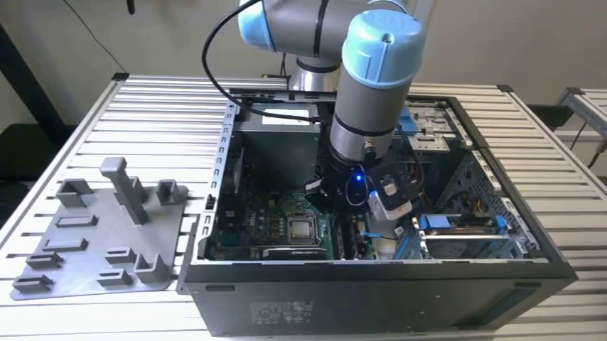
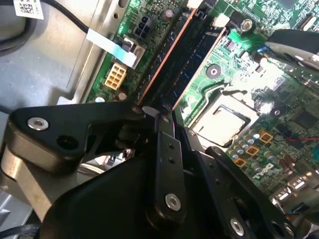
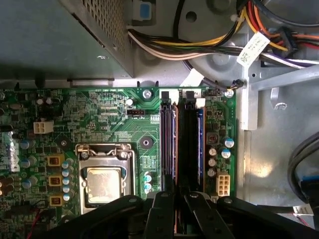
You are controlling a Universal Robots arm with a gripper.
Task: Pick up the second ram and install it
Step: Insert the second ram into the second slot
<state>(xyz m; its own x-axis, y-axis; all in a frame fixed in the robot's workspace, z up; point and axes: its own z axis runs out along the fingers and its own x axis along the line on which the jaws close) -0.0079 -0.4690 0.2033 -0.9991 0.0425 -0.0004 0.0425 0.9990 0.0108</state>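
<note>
The second ram (image 3: 188, 144) is a long dark stick standing along a black motherboard slot, with bluish chips showing on its side (image 2: 188, 62). My gripper (image 3: 179, 201) is at the near end of that stick, its two black fingers drawn close together over the top edge (image 2: 157, 113). In the exterior view the arm reaches down into the open computer case and the gripper (image 1: 356, 217) hangs just above the motherboard, beside the processor socket (image 1: 301, 229). Another stick (image 3: 168, 144) stands in the neighbouring slot.
The grey holder plate (image 1: 95, 234) lies on the slatted table at the exterior view's left. The case walls (image 1: 379, 291) enclose the arm. Bundled power cables (image 3: 199, 45), a drive cage with blue tabs (image 1: 460, 224) and the metal processor socket (image 3: 104, 181) surround the slots.
</note>
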